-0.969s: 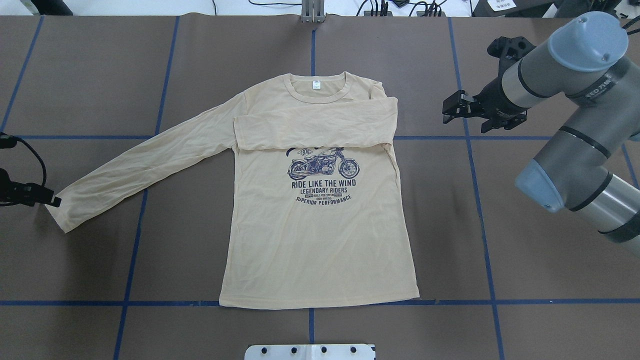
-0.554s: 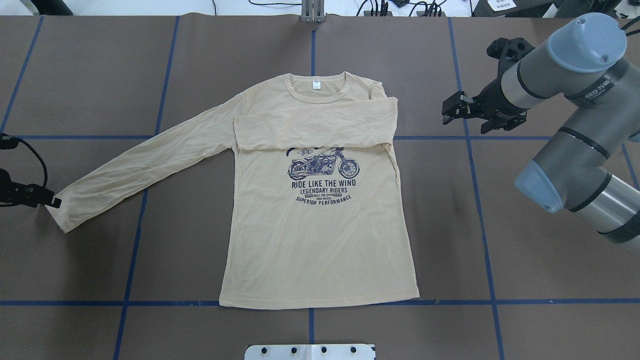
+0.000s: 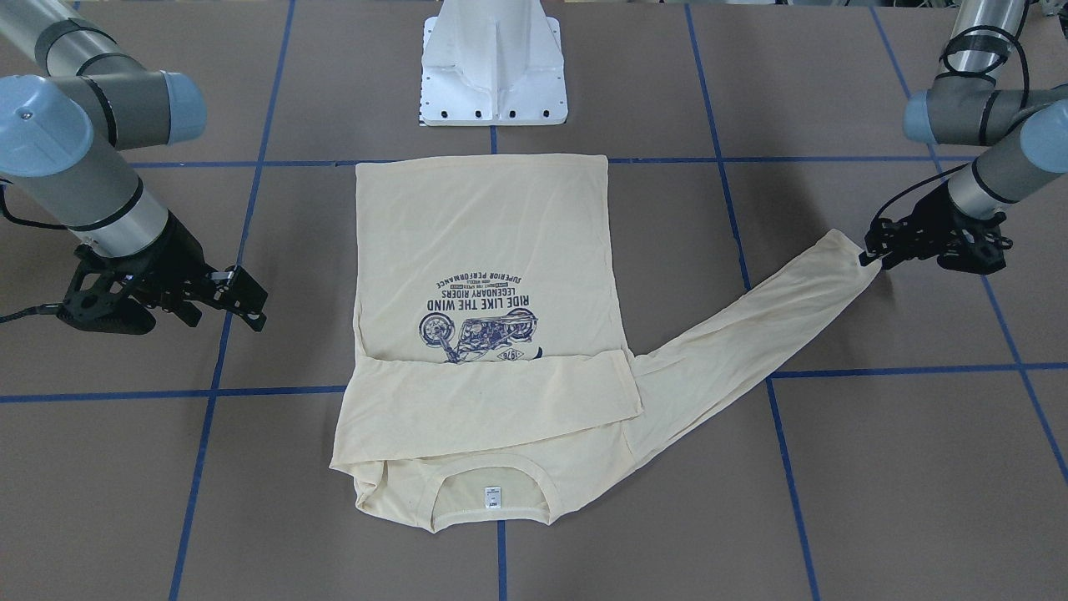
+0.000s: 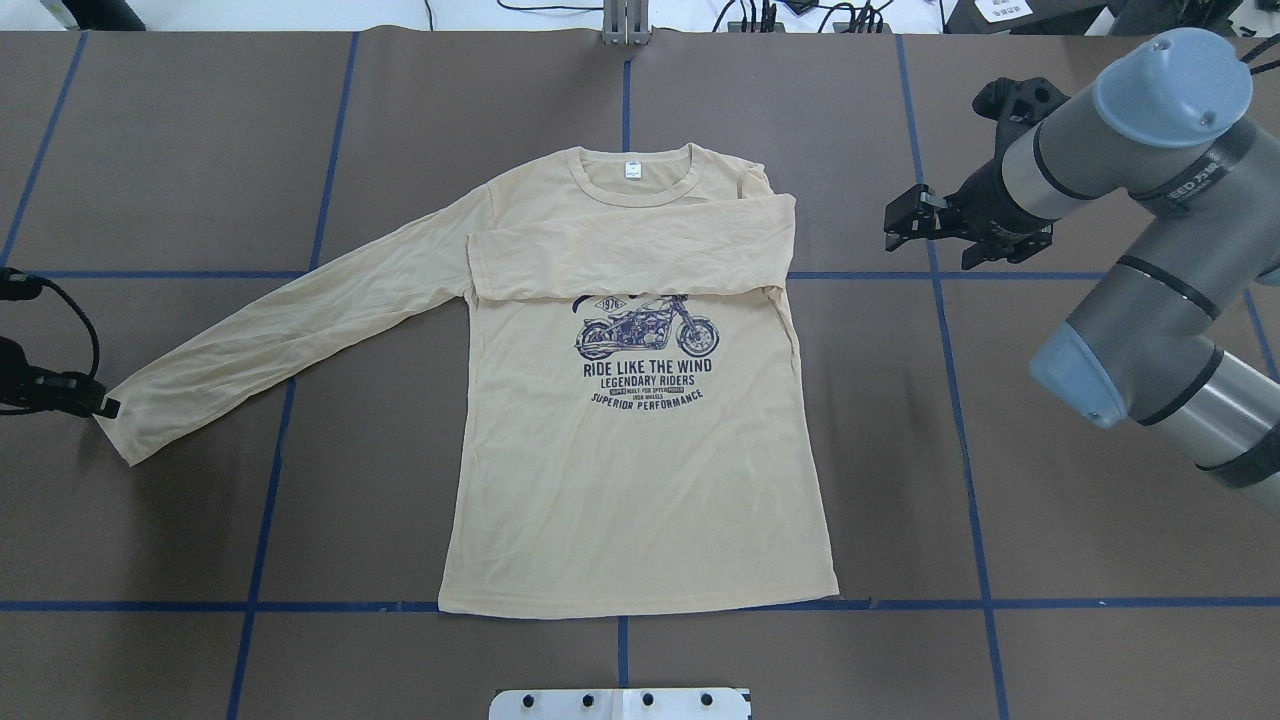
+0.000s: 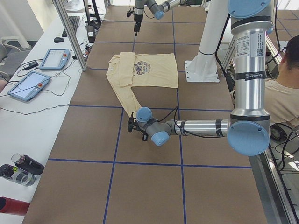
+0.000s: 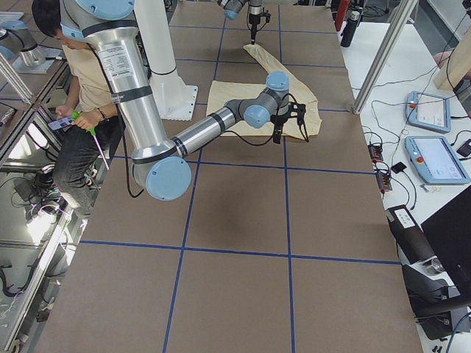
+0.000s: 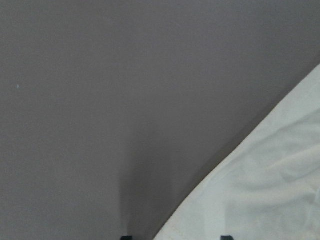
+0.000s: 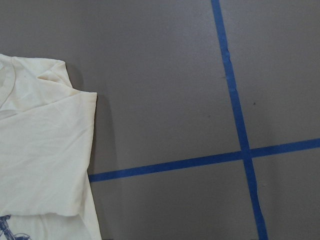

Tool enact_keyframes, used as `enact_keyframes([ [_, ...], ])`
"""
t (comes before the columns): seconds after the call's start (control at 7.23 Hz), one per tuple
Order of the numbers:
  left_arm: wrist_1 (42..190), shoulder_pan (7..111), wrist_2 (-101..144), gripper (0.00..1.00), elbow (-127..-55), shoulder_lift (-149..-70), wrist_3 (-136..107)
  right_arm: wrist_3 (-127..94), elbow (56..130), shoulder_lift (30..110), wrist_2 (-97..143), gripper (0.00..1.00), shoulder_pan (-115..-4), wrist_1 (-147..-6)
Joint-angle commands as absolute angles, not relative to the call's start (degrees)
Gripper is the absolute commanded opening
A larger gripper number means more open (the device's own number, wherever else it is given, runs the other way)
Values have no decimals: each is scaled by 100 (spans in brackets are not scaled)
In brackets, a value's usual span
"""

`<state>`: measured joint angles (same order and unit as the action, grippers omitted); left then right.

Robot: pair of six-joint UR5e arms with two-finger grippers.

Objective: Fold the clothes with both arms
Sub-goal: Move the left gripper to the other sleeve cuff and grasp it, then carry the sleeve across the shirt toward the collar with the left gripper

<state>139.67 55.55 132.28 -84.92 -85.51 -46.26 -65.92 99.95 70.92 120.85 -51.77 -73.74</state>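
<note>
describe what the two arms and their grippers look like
The left arm and right arm are silver-grey tubes with light-blue joint caps and black bands; the right one carries lettering near a joint. The left gripper and right gripper are black and angular, each with two short fingers. A thin black cable loops along the left wrist.

Shirt (image 4: 640, 500) is a pale cream-yellow with a navy motorcycle print (image 4: 647, 338) and navy lettering. There's a tiny white label (image 4: 633, 170) at its 12 o'clock end from overhead. Table (image 4: 200, 150) is dull brown with a blue tape grid (image 4: 1100, 603). Right arm (image 4: 1145, 290) is silver-grey with light-blue caps.
</note>
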Motion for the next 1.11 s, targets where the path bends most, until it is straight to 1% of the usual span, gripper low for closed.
enact_keyframes([
  [0.0, 13975, 5555, 13228, 0, -8534, -8552, -4649, -6592, 9993, 7093, 12085, 94, -5177, -7374],
  [0.14, 13940, 5572, 13315, 0, -8856, -8552, -4693, -6592, 9993, 7101, 12085, 93, -5177, -7374],
  [0.28, 13565, 5572, 13481, 0, -9547, -8560, -4728, -6583, 9984, 7136, 12085, 93, -5194, -7374],
  [0.42, 12865, 5616, 13543, 0, -10067, -8935, -4772, -6461, 9993, 7189, 12094, 93, -5238, -7374],
  [0.55, 12241, 5616, 13544, 0, -10316, -9539, -5068, -6173, 10002, 7355, 12111, 93, -5325, -7374],
  [0.83, 10862, 5433, 13204, 0, -10240, -11504, -6470, -5793, 9984, 7566, 12094, 93, -5466, -7374],
  [0.97, 10628, 5136, 13097, 0, -10074, -12097, -7060, -5644, 9897, 7602, 12102, 93, -5571, -7374],
])
